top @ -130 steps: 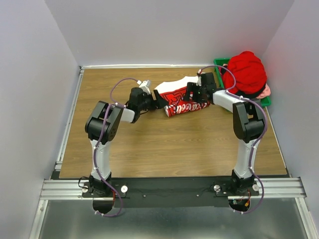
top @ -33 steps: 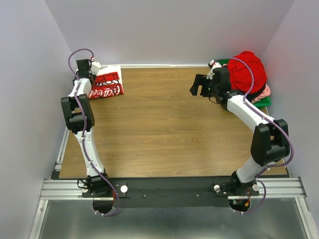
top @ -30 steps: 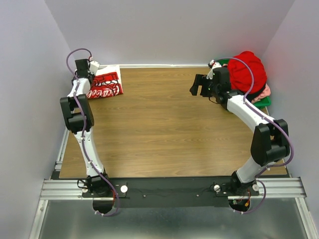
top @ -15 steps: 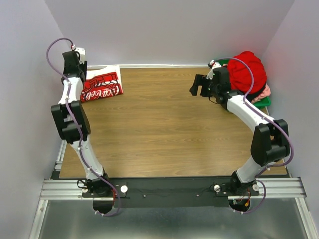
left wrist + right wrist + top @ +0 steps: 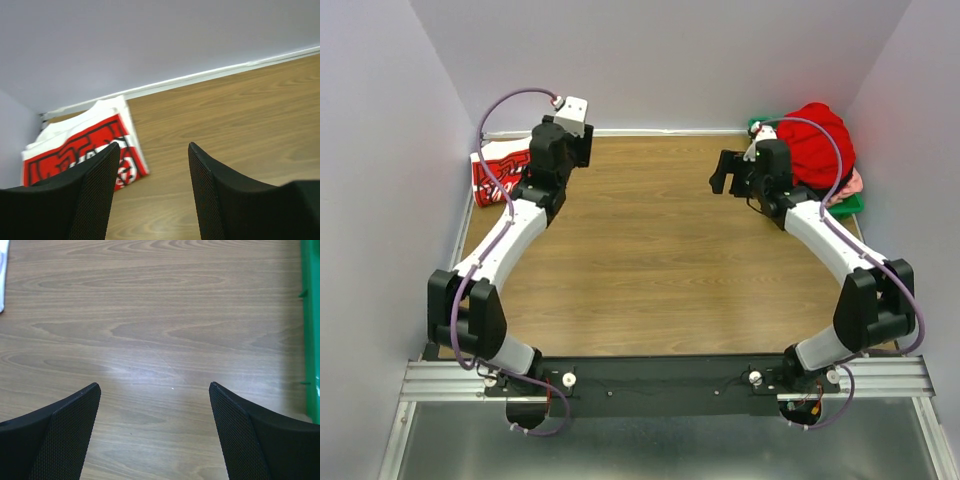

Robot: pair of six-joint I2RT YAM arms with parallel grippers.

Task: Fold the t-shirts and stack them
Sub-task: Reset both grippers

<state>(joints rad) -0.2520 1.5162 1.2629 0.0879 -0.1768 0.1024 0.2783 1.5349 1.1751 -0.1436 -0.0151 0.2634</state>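
— Which arm takes the next tee?
— My right. My right fingers [image 5: 240, 435] hang wide and empty over the worktop [image 5: 650, 250]; the red tee [image 5: 817, 140] heaps just to their right, on the bin [image 5: 850, 205]. My left fingers [image 5: 210, 195], parted and empty, sit well across, near the folded white tee [image 5: 80, 145].

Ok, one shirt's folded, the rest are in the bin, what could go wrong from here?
The folded white t-shirt with red print lies at the far-left edge of the wooden table, beside the left arm; a swing could brush it off. The red cloth heap bulges above the green plastic bin, so the open right fingers pulling one tee may drag out others.
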